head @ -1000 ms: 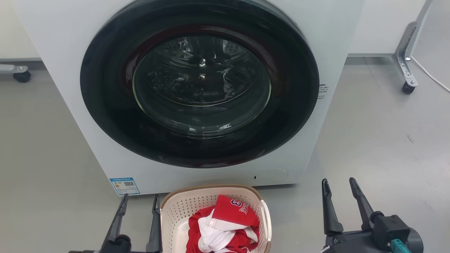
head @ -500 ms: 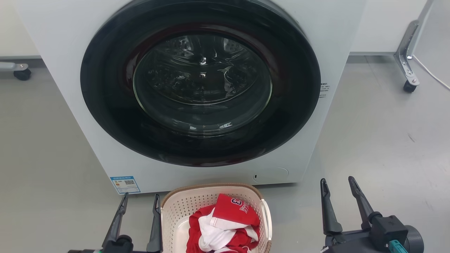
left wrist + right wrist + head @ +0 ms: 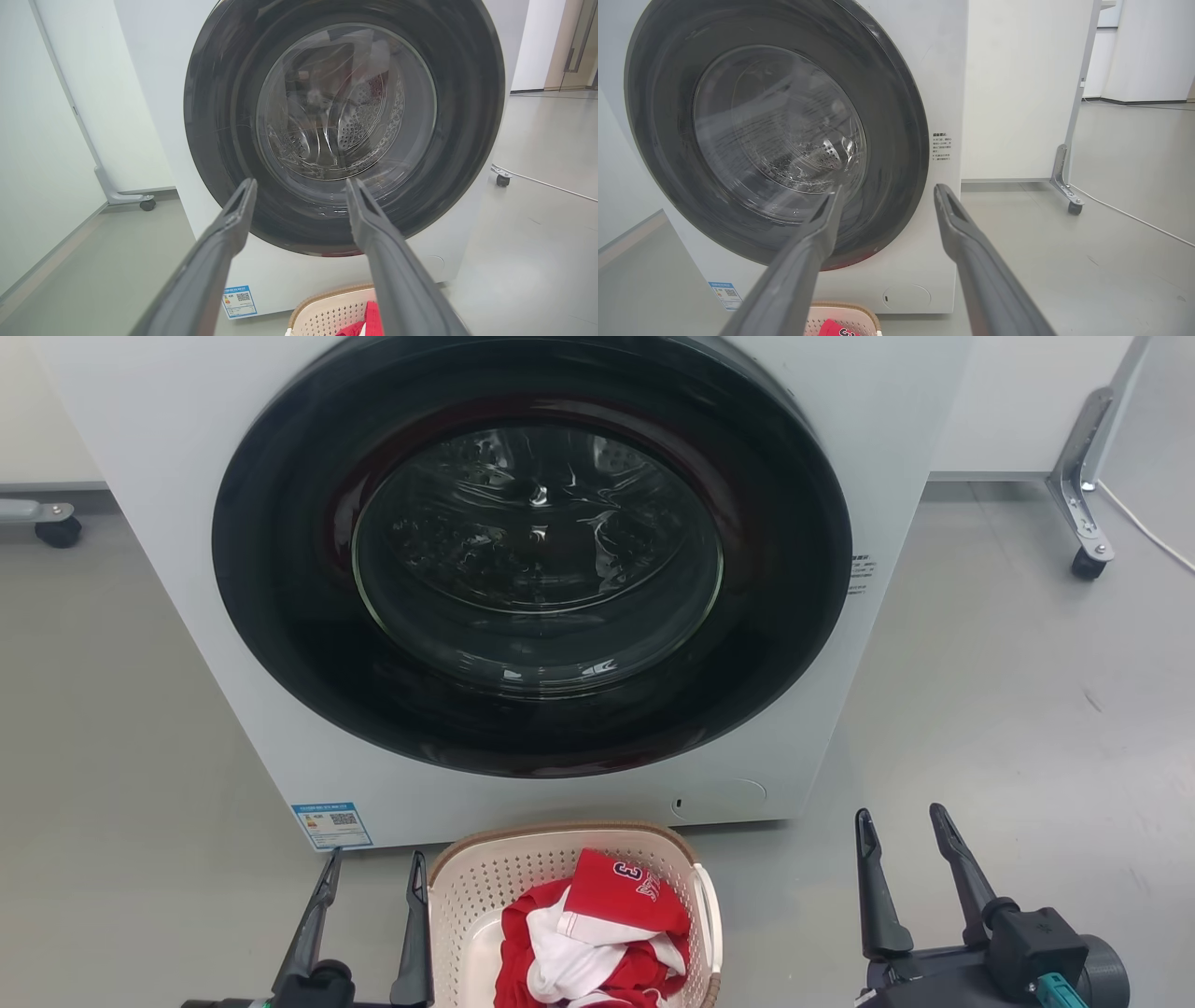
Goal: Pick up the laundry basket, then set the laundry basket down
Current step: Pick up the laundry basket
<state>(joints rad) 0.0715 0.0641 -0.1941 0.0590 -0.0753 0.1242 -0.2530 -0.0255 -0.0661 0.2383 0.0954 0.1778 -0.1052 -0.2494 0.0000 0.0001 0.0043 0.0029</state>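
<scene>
The cream perforated laundry basket [image 3: 476,887] with a brown rim stands on the floor at the bottom centre of the head view, just in front of the washing machine. Red and white clothes [image 3: 597,933] lie in it. Its rim also shows low in the left wrist view as the laundry basket [image 3: 327,310] and in the right wrist view as the laundry basket [image 3: 843,315]. My left gripper [image 3: 373,868] is open just left of the basket, its right finger close beside the basket's wall. My right gripper [image 3: 904,824] is open, off to the basket's right with grey floor between them.
A white washing machine [image 3: 168,523] with a shut, dark round glass door [image 3: 532,551] stands close ahead. White panels on metal feet with castors [image 3: 1083,565] stand at the back right, another castor [image 3: 58,532] at the far left. A white cable [image 3: 1144,537] crosses the floor at right.
The head camera has shifted slightly, so the whole picture sits a little higher. Both grippers and the basket stay where they were.
</scene>
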